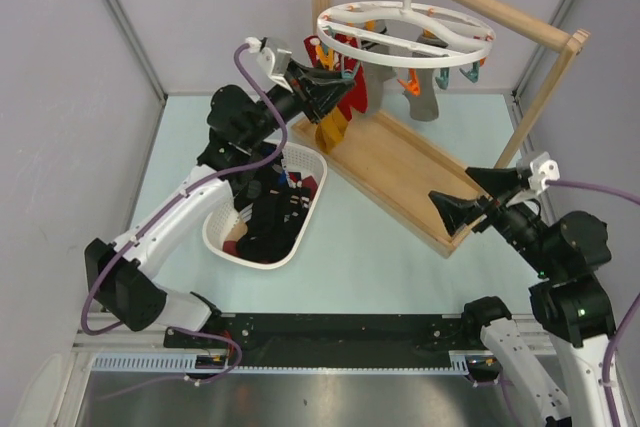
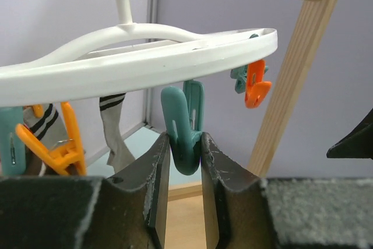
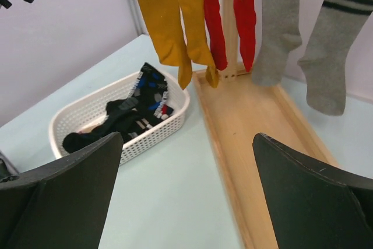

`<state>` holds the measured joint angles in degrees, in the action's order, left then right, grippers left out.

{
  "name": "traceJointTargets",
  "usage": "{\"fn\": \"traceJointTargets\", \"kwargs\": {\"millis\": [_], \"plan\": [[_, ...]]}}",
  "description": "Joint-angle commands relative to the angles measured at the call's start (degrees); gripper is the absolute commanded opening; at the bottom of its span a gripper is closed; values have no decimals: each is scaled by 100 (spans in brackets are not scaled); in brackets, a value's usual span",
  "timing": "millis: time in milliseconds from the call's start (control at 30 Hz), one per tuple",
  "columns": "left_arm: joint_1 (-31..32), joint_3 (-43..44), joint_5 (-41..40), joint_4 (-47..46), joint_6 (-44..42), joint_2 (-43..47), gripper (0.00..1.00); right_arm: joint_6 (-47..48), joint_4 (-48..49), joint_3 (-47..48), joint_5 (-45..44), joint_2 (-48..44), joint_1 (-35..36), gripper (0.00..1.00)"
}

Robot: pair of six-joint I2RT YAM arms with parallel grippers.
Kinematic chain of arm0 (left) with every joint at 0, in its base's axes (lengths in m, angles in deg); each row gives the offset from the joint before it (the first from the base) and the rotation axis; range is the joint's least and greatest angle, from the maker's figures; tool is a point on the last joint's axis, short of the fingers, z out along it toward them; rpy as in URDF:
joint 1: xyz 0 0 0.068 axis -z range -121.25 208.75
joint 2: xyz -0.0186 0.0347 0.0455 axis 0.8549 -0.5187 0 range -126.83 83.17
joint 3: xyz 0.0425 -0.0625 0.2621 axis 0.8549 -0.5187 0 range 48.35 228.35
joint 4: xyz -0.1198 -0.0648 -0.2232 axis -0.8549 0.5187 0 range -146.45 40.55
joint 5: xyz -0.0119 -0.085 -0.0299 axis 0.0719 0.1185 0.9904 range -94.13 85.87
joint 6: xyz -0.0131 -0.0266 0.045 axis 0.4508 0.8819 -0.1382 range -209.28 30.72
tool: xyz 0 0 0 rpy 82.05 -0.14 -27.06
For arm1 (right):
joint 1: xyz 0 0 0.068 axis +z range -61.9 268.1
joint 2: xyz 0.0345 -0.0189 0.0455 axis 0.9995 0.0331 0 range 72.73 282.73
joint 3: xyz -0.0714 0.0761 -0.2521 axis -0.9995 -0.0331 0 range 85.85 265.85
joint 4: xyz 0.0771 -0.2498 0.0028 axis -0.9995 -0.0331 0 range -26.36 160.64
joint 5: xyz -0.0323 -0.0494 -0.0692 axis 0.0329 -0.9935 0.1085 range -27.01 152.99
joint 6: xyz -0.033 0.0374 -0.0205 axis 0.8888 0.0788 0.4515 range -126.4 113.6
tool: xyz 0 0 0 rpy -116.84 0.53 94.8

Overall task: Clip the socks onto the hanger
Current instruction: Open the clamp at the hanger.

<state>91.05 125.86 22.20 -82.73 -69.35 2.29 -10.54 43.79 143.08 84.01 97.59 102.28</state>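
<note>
Pale table [image 1: 370,257] carries a white basket [image 1: 222,237]; beside it, wooden frame base [image 1: 400,172].

Lilac walls [image 1: 200,7] and a pale green tabletop [image 1: 370,267] surround me.
Grey metal posts [image 1: 118,17] join the plain wall panels at the far corners; a wooden rail frame [image 1: 400,167] stands on its board toward my far right, evenly lit.

Lab test cell: plain wall panels [image 1: 60,27], metal frame posts [image 1: 118,17], mounting rail [image 1: 340,332].
</note>
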Motion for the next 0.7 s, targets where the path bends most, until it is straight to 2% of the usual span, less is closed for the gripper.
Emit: {"fn": "traceJointTargets", "kwargs": {"millis": [0,267,333,500,667], "plan": [[251,-105,-874,440,-840,143,7,-657,751,332,517,677,24,100],[699,-307,-1375,291,-1323,38,8,-1413,1533,894,-131,1818,296,100],[831,-377,-1481,221,-1421,-6,8,-1493,1613,1114,-395,2048,603,100],[1094,-509,-1788,1,-1851,-120,8,-1344,1753,1457,-1801,2620,1586,100],[1200,-729,-1903,-368,-1975,-252,8,-1203,2192,1580,-2899,2998,2089,100]]}}
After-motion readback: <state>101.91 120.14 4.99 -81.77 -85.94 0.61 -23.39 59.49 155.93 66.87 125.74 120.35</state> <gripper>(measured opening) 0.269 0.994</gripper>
